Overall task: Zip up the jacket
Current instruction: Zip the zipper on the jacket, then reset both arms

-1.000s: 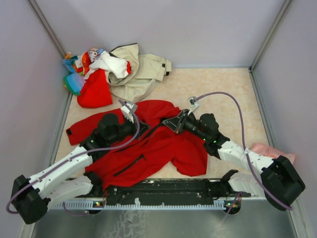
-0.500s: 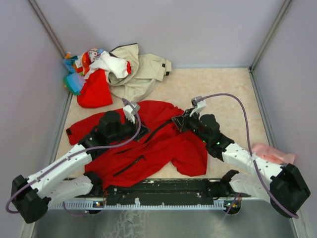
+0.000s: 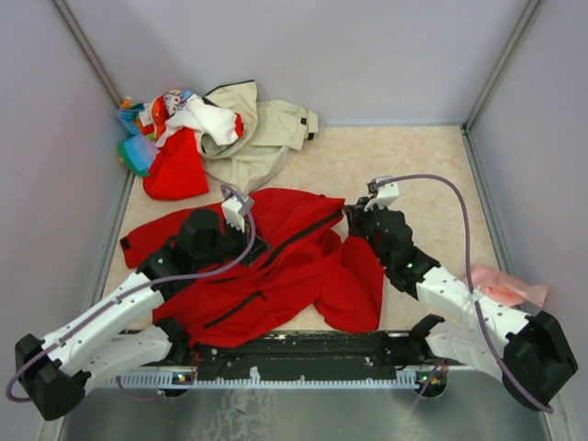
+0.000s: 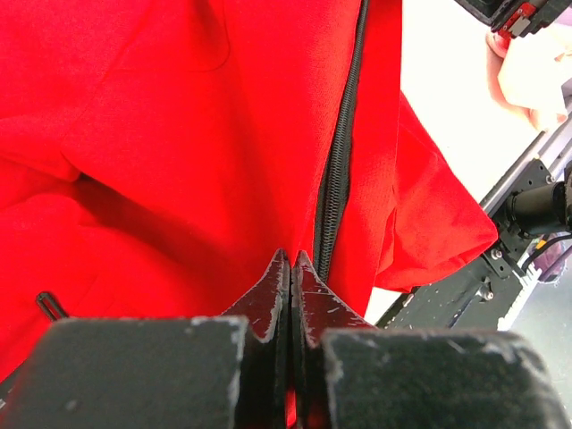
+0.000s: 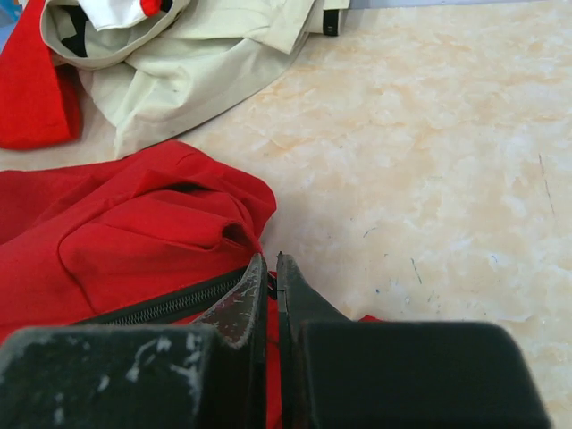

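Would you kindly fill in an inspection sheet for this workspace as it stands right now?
Surface: beige marbled table, a few faint marks.
Job's things: red jacket lies rumpled near the arm bases; its black zipper runs between the two grippers.
Clutter: beige jacket and mixed clothes heaped in the far left corner; pink cloth at the right edge.
Grippers: left gripper shut on the red jacket beside the zipper; right gripper shut at the zipper's end, the pull tab between its fingers.
Cables: left purple cable and right purple cable arc along their arms.
Surroundings: grey walls on three sides.
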`<action>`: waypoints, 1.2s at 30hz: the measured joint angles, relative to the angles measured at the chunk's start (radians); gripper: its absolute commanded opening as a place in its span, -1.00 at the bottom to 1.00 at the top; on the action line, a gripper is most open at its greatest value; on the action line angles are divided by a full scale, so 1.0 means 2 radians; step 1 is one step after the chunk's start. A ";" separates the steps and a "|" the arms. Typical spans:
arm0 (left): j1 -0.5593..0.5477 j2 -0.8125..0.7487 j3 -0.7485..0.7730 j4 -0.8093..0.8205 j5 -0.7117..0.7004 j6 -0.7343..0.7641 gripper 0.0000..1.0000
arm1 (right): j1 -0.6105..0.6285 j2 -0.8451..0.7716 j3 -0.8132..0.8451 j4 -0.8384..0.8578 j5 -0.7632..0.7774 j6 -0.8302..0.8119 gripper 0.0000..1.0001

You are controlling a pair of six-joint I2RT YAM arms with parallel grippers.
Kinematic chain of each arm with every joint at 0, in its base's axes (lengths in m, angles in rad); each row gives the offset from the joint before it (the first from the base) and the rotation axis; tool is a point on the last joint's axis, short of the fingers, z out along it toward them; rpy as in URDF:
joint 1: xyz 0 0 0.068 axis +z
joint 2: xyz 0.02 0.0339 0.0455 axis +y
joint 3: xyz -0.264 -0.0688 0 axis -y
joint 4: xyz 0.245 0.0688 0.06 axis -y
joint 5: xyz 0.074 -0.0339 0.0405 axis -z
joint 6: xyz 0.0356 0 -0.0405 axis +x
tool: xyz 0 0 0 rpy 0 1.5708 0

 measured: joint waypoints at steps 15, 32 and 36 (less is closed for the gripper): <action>-0.001 -0.002 0.023 -0.034 -0.067 -0.005 0.26 | -0.093 0.065 0.082 0.004 0.025 -0.057 -1.00; 0.150 -0.031 0.031 -0.038 -0.143 0.038 0.70 | -0.314 0.148 0.198 -0.106 0.033 0.014 -0.51; 0.176 -0.057 0.028 -0.036 -0.135 0.038 0.73 | -0.334 0.143 0.198 -0.135 0.030 0.031 -0.01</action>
